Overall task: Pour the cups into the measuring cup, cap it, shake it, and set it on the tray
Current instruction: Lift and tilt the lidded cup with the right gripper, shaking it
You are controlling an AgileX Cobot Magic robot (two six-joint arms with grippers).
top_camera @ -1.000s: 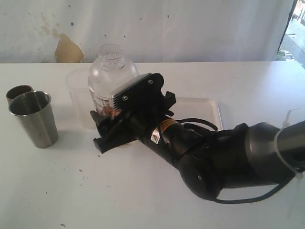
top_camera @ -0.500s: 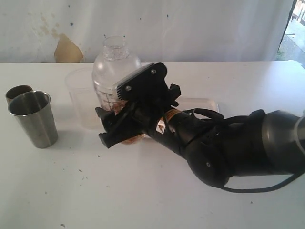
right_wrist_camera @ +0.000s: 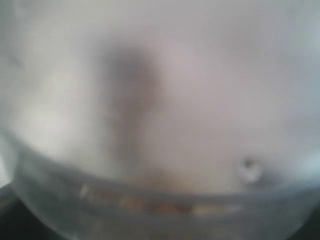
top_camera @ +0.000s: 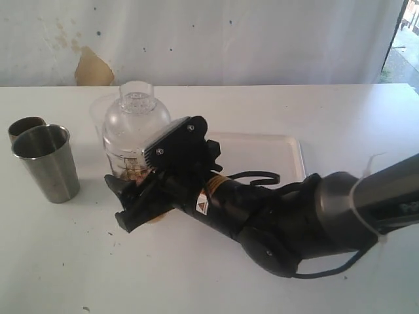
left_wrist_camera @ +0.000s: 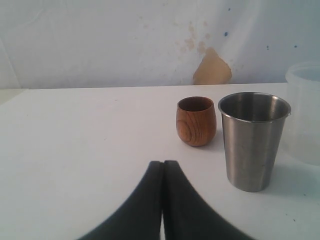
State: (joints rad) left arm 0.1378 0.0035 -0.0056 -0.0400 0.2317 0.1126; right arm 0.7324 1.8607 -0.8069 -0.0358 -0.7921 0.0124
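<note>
measuring cup (top_camera: 131,134) clamped in right end effector (top_camera: 119,204); left end effector (left_wrist_camera: 163,167) pressed together.

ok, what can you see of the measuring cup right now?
The measuring cup is a clear plastic cylinder with dark graduation marks, capped by a clear domed lid with a perforated neck. Brownish bits lie at its bottom. In the exterior view it stands roughly upright, left of the tray. The right gripper grips its lower half; its base is off the table.
</note>
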